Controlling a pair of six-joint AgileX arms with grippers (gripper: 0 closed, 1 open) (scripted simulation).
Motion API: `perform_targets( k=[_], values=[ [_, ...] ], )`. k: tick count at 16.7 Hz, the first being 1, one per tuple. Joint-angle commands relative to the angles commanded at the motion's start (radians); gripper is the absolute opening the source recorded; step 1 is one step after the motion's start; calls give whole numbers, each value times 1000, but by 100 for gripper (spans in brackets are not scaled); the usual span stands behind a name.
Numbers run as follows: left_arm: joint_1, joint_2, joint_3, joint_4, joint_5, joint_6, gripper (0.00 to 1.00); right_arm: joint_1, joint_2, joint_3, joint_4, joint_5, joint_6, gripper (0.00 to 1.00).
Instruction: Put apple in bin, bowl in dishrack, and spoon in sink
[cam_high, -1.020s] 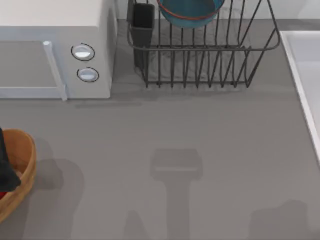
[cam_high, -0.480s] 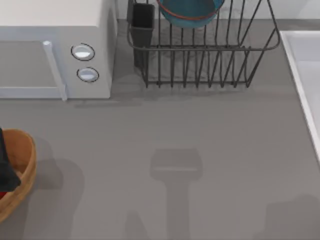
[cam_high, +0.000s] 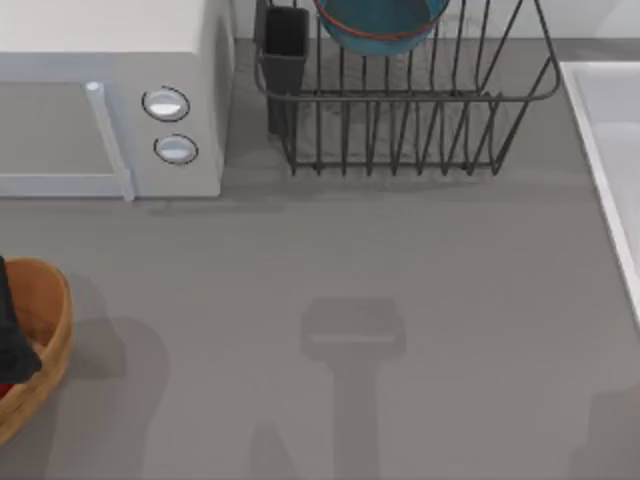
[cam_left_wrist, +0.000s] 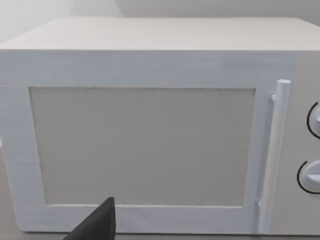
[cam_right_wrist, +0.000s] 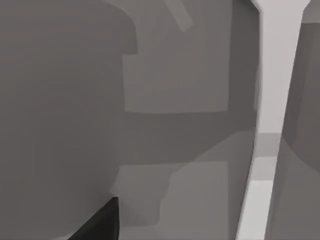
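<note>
The apple (cam_high: 5, 389) shows as a sliver of red at the bench's left edge, inside the bin (cam_high: 52, 345), whose tan rim curves out from that edge near the front left corner. Directly over the apple, and partly covering the bin's inside, is a dark shape that is the left claw (cam_high: 12, 335); it is cut off by the edge, so whether it is released or clenched cannot be told. In the left wrist view one dark fingertip (cam_left_wrist: 97, 222) pokes up in front of the microwave's door.

The bowl (cam_high: 380, 22) sits in the dishrack (cam_high: 400, 100) at the back edge of the bench, its blue body and reddish rim among the upright bars, with the black utensil cup (cam_high: 286, 45) at the rack's left corner. The microwave (cam_high: 110, 100) fills the back left corner, just beside the rack. The sink (cam_high: 610, 150) runs along the right edge, its pale rim raised above the grey bench (cam_high: 400, 260).

The right wrist view looks down at the spoon's pale handle (cam_right_wrist: 272, 115) with grey surface on either side, and one dark fingertip (cam_right_wrist: 100, 225) of the right claw at the frame's border; its state cannot be told either.

The middle and front of the bench carry shadows and give wide room between bin, rack and sink.
</note>
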Motion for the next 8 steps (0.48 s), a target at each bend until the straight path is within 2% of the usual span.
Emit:
perform_targets(
  k=[4, 8],
  values=[
    [0, 0, 0, 0, 0, 0, 100, 0, 5, -5, 8, 0, 0, 100],
    [0, 0, 0, 0, 0, 0, 100, 0, 5, -5, 8, 0, 0, 70]
  ],
)
